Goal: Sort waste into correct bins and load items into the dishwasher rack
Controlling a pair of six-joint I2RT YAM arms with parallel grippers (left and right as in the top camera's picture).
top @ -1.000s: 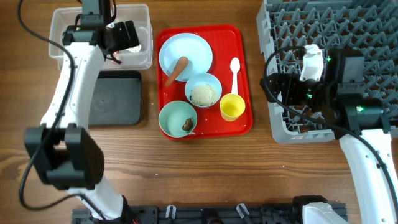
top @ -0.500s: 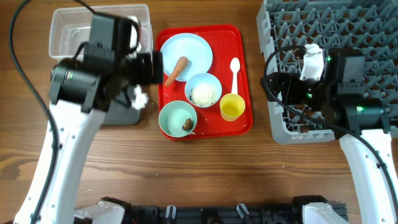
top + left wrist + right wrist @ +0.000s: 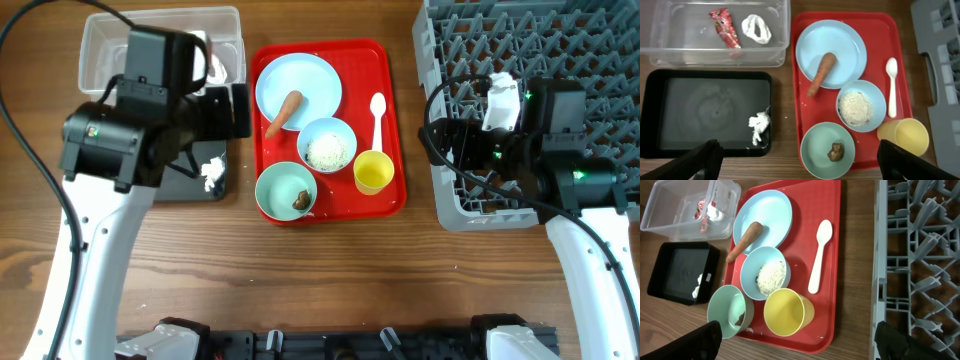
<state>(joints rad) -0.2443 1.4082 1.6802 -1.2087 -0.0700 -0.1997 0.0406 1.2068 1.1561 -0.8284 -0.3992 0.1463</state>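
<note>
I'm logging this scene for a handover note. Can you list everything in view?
Clear tub: one, top left.
Red wrapper, white ring-shaped scrap: one each, inside it.
Black tub: one, below.
Crumpled white scrap: one, in black tub.
Red tray: one, centre.
Plate: one, light blue, on tray.
Carrot: one, orange, on plate.
Light blue bowl: one, holds white rice.
Mint-green bowl: one, holds brown lump.
Cup: one, yellow, on tray.
Spoon: one, white, on tray.
Rack: one, grey, right.
Left end effector, right end effector: black, open, empty.

left arm (image 3: 98, 225): white links, black joints | right arm (image 3: 592, 252): same, green light
</note>
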